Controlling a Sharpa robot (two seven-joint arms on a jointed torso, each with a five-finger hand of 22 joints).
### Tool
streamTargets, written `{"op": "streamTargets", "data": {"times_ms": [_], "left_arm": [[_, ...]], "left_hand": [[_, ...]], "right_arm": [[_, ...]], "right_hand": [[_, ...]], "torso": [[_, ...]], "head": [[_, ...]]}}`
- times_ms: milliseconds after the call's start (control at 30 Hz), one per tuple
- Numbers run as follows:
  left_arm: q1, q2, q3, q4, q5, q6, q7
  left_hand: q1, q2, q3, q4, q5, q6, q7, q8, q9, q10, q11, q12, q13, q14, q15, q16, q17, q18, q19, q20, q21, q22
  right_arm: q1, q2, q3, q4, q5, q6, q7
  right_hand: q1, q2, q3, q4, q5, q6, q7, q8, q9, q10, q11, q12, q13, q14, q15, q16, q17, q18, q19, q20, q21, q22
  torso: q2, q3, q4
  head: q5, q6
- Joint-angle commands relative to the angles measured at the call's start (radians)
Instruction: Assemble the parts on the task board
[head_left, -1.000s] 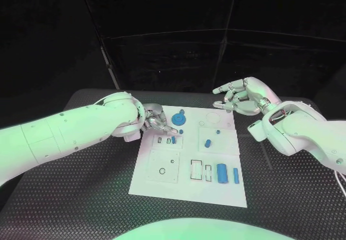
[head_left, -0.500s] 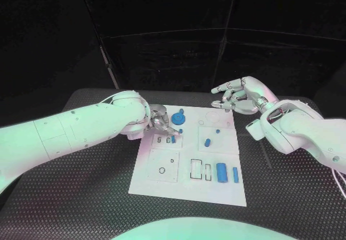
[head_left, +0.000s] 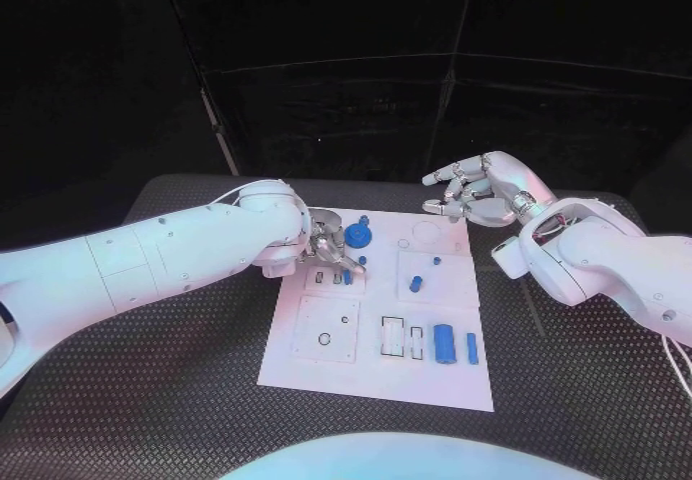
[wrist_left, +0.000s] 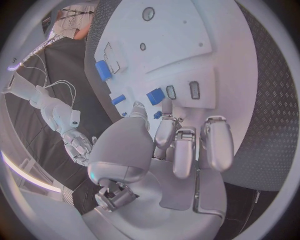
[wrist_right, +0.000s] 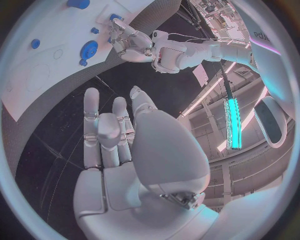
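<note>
On the task board (head_left: 325, 345), blue parts (head_left: 444, 345), no legible writing.

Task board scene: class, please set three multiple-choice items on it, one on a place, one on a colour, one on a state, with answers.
1. Where is the left hand?
A. over the task board's far left part
B. off the table
C. on the board's near edge

2. What colour is the round disc part?
A. red
B. blue
C. yellow

3. What is the right hand doing?
A. gripping a part
B. pressing the board
C. raised, holding nothing

Answers: 1 A, its fingers are by the small slots there. 2 B, blue on white. 3 C, fingers apart above the far edge.
</note>
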Motion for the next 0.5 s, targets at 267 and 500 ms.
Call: {"op": "streamTargets", "data": {"times_ms": [267, 500], "left_arm": [[0.002, 0.012, 0.000, -0.005, -0.006, 0.027, -0.009], [0.002, 0.015, 0.000, -0.006, -0.006, 0.034, -0.010]], "left_hand": [[0.030, 0.011, -0.007, -0.003, -0.003, -0.014, 0.003, 0.014, 0.015, 0.002, -0.002, 0.003, 0.003, 0.106, -0.005, 0.003, 0.263, -0.006, 0.003, 0.000, 0.007, 0.003], [0.052, 0.018, -0.007, -0.006, -0.003, -0.020, 0.003, 0.022, 0.025, 0.002, -0.002, 0.003, 0.004, 0.106, -0.005, 0.003, 0.263, -0.006, 0.001, 0.001, 0.007, 0.002]], "right_arm": [[0.002, 0.007, 0.001, -0.006, 0.002, 0.005, -0.004], [0.002, 0.011, 0.001, -0.011, 0.002, 0.006, -0.006]], "right_hand": [[0.006, -0.004, -0.003, 0.003, 0.083, -0.007, -0.002, 0.006, 0.000, -0.005, -0.003, -0.013, -0.012, -0.001, -0.001, -0.016, -0.001, 0.005, 0.011, -0.002, -0.014, -0.007], [0.006, -0.004, -0.003, 0.003, 0.084, -0.007, -0.002, 0.006, 0.000, -0.006, -0.003, -0.014, -0.012, -0.001, -0.001, -0.018, -0.002, 0.005, 0.011, -0.002, -0.014, -0.007]], "torso": [[0.000, -0.0009, 0.0006], [-0.001, -0.0008, 0.0003]], "head": [[0.000, -0.005], [0.001, -0.008]]}}
